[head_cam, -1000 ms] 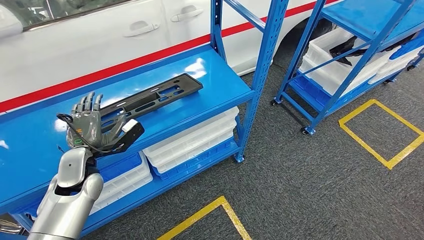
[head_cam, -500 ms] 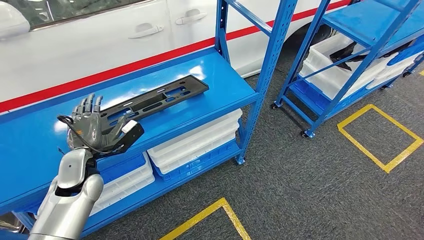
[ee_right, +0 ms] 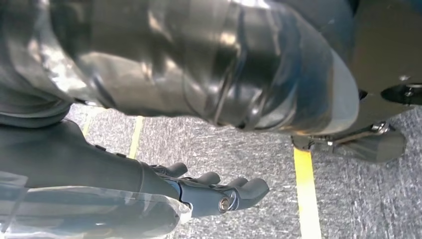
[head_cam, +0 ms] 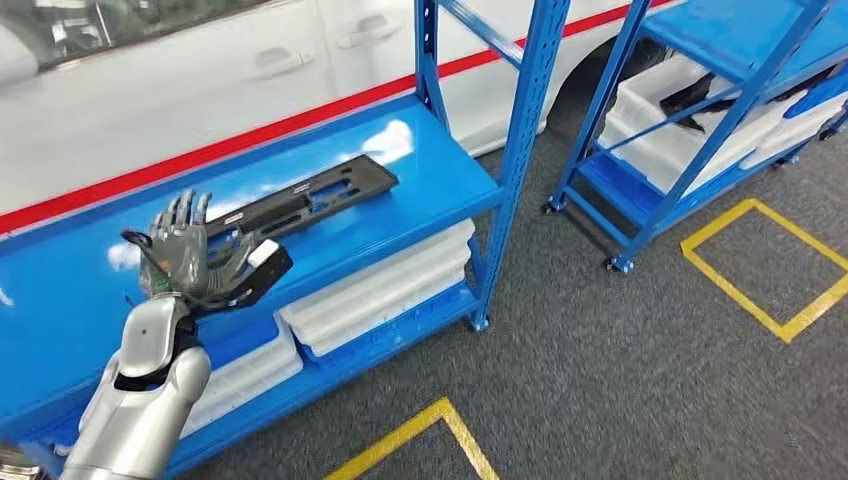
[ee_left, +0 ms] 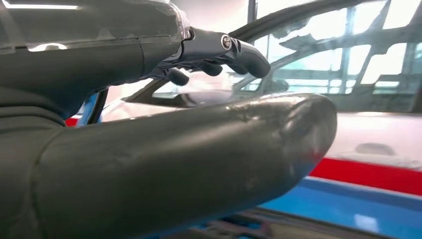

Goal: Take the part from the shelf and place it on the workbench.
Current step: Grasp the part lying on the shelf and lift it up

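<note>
A long flat black part (head_cam: 312,196) with slots lies on the blue shelf (head_cam: 420,190) in the head view, running from near my left hand toward the shelf's upright post. My left hand (head_cam: 190,252) is raised over the shelf's front edge, at the part's near end, fingers spread and holding nothing. In the left wrist view the thick thumb (ee_left: 199,159) and the dark fingers (ee_left: 224,50) stand apart with nothing between them. My right hand (ee_right: 209,191) hangs over grey carpet, fingers loosely extended and empty.
A white car with a red stripe (head_cam: 250,80) stands right behind the shelf. White trays (head_cam: 380,290) sit on the lower level. A second blue rack (head_cam: 700,110) with white bins is at the right. Yellow floor markings (head_cam: 770,270) lie on the grey carpet.
The whole view has shifted slightly as the camera moved. My left hand stays raised and open near the part's near end; the part has not moved on the shelf.
</note>
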Motion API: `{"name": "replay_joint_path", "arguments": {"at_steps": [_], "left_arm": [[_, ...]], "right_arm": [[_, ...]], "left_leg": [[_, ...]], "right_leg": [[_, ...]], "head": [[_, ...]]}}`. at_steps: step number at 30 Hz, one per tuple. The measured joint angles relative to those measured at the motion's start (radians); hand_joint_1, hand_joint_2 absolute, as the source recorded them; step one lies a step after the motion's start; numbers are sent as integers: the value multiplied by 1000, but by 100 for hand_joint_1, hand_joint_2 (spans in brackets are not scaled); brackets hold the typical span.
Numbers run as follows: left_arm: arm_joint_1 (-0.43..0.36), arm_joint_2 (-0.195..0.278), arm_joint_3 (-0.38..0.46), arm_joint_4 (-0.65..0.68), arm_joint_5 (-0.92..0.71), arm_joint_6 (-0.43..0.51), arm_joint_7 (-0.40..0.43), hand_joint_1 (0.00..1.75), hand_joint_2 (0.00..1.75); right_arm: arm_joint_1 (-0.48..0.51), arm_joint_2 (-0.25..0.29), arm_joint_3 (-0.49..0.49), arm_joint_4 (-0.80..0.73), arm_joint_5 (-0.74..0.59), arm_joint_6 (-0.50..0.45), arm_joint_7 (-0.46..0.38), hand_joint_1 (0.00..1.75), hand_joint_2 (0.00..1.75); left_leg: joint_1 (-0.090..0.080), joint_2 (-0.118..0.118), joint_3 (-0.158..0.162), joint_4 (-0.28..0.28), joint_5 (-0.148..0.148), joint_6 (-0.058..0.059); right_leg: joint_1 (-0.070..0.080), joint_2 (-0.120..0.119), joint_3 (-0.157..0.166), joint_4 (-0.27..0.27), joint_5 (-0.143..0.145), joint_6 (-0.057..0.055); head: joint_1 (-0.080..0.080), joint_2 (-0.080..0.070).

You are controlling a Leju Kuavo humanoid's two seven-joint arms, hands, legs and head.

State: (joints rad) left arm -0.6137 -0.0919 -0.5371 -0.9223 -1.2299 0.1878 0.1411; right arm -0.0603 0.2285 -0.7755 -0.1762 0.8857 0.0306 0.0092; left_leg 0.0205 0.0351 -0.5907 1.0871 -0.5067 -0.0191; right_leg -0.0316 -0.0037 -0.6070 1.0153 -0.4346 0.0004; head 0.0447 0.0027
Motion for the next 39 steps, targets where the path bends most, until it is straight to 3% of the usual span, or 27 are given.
{"name": "replay_joint_path", "arguments": {"at_steps": [2, 3, 4, 5, 6, 8, 9, 11, 14, 16, 18, 19, 20, 22, 23, 25, 26, 30, 35, 39], "left_arm": [[2, 1, 0, 2, 2, -1, 0, 0, 0], [4, 2, 0, 4, 4, -1, 0, 0, 0], [6, 3, 0, 7, 4, -2, 0, 0, 0], [8, 4, 0, 8, 5, -2, 0, 0, 0], [9, 4, 0, 10, 5, -2, -1, 0, 0], [7, 4, 0, 11, 5, -3, -1, 0, 0], [6, 5, 0, 12, 5, -3, -1, 0, 0], [4, 5, 0, 14, 5, -5, -2, 0, 0], [0, 4, 0, 16, 5, -4, -5, 0, 0], [-5, 3, 0, 17, 5, -2, -8, 0, 0], [-6, 3, 0, 21, 3, -1, -14, 0, 0], [-4, 3, 0, 23, 2, -1, -18, 0, 44], [-3, 2, 0, 26, 1, -1, -22, 0, 87], [-2, 1, 0, 29, -1, -4, -28, 0, 175], [-2, 0, 0, 31, -1, -7, -30, 0, 175], [-4, -3, -1, 34, -1, -13, -33, 0, 175], [-4, -4, -1, 36, -1, -16, -34, 0, 175], [-7, -7, -4, 46, 2, -28, -38, 0, 175], [-9, -8, -8, 68, 10, -39, -50, 0, 175], [-9, -8, -9, 85, 16, -40, -56, 0, 175]], "right_arm": [[0, 0, 0, 0, 0, 1, 0, 0, 0], [-1, 0, 0, 0, 1, 1, 0, 0, 0], [-1, 0, 0, 0, 1, 1, 0, 0, 0], [0, 0, 0, 0, 1, 1, 0, 0, 0], [0, 0, 0, 0, 1, 1, 0, 0, 0], [1, 1, 0, 1, 2, 2, 0, 0, 0], [0, 2, 0, 1, 3, 2, 0, 0, 0], [-2, 3, 0, 2, 5, 3, 0, 0, 0], [-1, 3, 0, 2, 9, 3, 1, 0, 0], [-2, 3, 0, 2, 13, 2, 2, 0, 0], [-2, 2, 0, 2, 15, 2, 2, 0, 0], [-2, 2, 0, 2, 16, 2, 2, 0, 0], [-2, 2, 0, 2, 17, 3, 2, 0, 0], [-1, 1, 0, 2, 20, 3, 2, 0, 0], [0, 0, 0, 2, 21, 3, 2, 0, 0], [-2, 0, 0, 2, 26, 4, 2, 0, 0], [-3, 0, 1, 2, 28, 4, 2, 0, 0], [-2, 0, 1, 2, 33, 3, 2, 0, 0], [-3, 0, 1, 2, 35, 2, 2, 0, 0], [-3, 0, 1, 2, 36, 2, 2, 0, 0]], "left_leg": [[0, -19, -72, 138, -56, 1], [0, -23, -108, 196, -71, 2], [0, -25, -130, 224, -66, 4], [-1, -26, -134, 214, -42, 8], [-2, -26, -120, 165, -1, 14], [-7, -32, -69, 33, 74, 31], [-11, -35, -49, -14, 90, 37], [-18, -38, -33, -49, 85, 43], [-14, -38, -9, -71, 81, 55], [-11, -36, 4, -77, 78, 61], [-12, -33, 10, -76, 71, 65], [-13, -32, 13, -75, 67, 65], [-13, -32, 18, -73, 62, 64], [-13, -32, 32, -72, 50, 61], [-13, -32, 38, -71, 44, 58], [-16, -30, 42, -72, 36, 49], [-18, -29, 42, -72, 32, 48], [-23, -25, 51, -74, 27, 66], [-22, -24, 60, -86, 24, 57], [-19, -24, 62, -88, 23, 39]], "right_leg": [[6, 5, 7, 0, -7, -11], [9, 9, 10, 1, -11, -14], [13, 14, 15, 2, -15, -16], [15, 19, 21, 4, -21, -16], [18, 23, 29, 5, -27, -15], [22, 30, 41, 8, -41, -11], [22, 33, 43, 9, -45, -6], [20, 36, 44, 10, -45, 8], [16, 28, 39, 38, -50, 23], [15, 18, -7, 120, -91, 30], [14, 16, -83, 231, -134, 39], [14, 15, -109, 261, -137, 42], [14, 14, -119, 257, -119, 43], [13, 10, -86, 148, -35, 39], [15, 6, -63, 86, -3, 35], [23, 1, -37, 9, 22, 20], [25, 1, -35, 3, 19, 17], [24, 6, -27, -3, 26, 12], [26, 8, -24, -3, 19, 2], [28, 8, -23, -1, 17, -1]], "head": [[0, 0], [0, 0], [0, 0], [0, 0], [0, 0], [0, 0], [0, 0], [0, 0], [0, 0], [0, 0], [0, 0], [0, 0], [1, 0], [1, 0], [0, 0], [1, 0], [1, 0], [1, 0], [1, 0], [1, 0]]}}
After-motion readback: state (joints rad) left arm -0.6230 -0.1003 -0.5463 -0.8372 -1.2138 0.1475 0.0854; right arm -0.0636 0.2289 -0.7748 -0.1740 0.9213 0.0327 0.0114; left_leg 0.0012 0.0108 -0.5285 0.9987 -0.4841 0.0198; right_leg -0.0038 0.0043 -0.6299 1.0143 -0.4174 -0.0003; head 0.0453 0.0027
